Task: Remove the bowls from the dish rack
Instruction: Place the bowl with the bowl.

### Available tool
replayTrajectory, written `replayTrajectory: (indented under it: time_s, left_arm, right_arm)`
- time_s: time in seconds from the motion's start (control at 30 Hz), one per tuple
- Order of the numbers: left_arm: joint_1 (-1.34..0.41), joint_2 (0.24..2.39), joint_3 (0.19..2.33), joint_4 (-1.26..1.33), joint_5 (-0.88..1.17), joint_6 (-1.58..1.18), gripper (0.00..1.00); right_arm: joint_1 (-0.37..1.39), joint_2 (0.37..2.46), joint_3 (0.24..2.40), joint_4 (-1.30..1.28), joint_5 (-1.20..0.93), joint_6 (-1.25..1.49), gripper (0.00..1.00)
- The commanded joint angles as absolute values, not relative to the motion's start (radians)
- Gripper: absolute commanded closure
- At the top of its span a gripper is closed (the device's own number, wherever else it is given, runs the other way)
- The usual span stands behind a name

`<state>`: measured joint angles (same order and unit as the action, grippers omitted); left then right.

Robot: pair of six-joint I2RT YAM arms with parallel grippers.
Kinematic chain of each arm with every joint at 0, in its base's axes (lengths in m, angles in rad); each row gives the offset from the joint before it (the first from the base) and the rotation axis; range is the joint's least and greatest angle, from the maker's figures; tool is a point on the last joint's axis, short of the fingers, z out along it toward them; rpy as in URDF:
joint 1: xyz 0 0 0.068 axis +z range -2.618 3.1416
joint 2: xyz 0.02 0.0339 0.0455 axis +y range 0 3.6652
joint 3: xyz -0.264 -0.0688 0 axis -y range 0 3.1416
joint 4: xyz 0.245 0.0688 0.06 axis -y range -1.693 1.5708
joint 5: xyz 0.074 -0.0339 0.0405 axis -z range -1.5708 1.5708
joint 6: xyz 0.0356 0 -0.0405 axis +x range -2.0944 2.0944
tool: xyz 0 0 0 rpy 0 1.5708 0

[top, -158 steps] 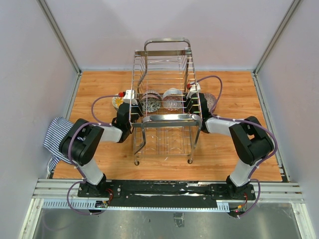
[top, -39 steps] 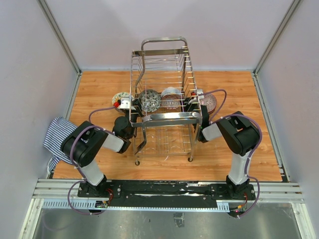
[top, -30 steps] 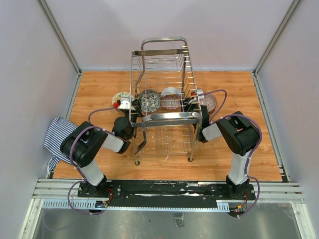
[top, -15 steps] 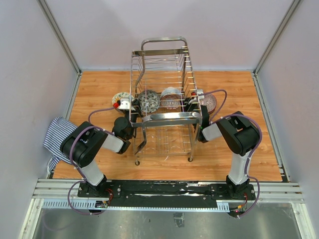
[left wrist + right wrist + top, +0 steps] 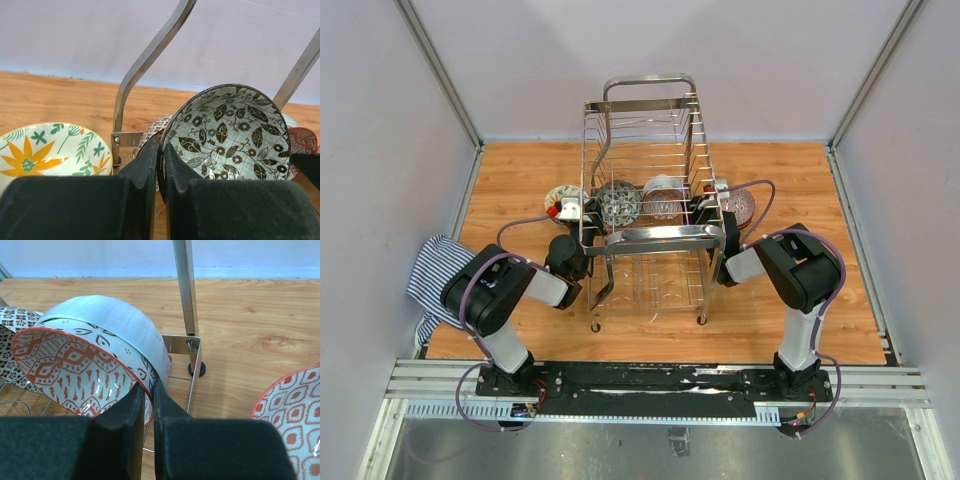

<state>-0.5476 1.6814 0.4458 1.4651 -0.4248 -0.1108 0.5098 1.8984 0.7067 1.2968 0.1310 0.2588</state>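
The chrome dish rack (image 5: 645, 240) stands mid-table. Several bowls stand on edge in it. My left gripper (image 5: 161, 150) is shut on the rim of the dark leaf-patterned bowl (image 5: 230, 135), one finger inside and one outside. That bowl (image 5: 618, 203) is the left one in the top view, with the left gripper (image 5: 590, 213) at the rack's left side. My right gripper (image 5: 151, 386) is shut on the rim of the red-patterned bowl (image 5: 75, 365), which has a pale one behind it. From above it (image 5: 663, 198) is the right one, with the right gripper (image 5: 700, 210) beside it.
A bowl with an orange flower (image 5: 560, 198) lies on the table left of the rack, also in the left wrist view (image 5: 45, 150). Another red-patterned bowl (image 5: 740, 205) lies right of the rack. A striped cloth (image 5: 432, 275) hangs over the left edge.
Nothing has moved over the last second. Compared with about five seconds ago, both arms have drawn in closer to the rack, and the rack has shifted slightly to the left.
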Motion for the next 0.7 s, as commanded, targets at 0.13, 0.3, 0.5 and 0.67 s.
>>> replayTrajectory:
  time_s: [0.13,0.3,0.5,0.67]
  left_arm:
    - [-0.561,1.639,0.446,1.559,-0.443,-0.097,1.00]
    - [-0.561,1.634,0.455,1.531,-0.441,-0.095,0.99]
    - [-0.561,1.621,0.459,1.493,-0.443,-0.097,1.00]
    - [-0.561,1.609,0.453,1.483,-0.442,-0.100,0.99]
  right_arm:
    - [0.513,1.847,0.740,1.585,0.113,0.323,0.99]
    - [0.512,1.841,0.737,1.544,0.099,0.341,0.99]
    - [0.504,1.830,0.739,1.485,0.072,0.374,0.99]
    - [0.499,1.830,0.743,1.449,0.050,0.406,0.99]
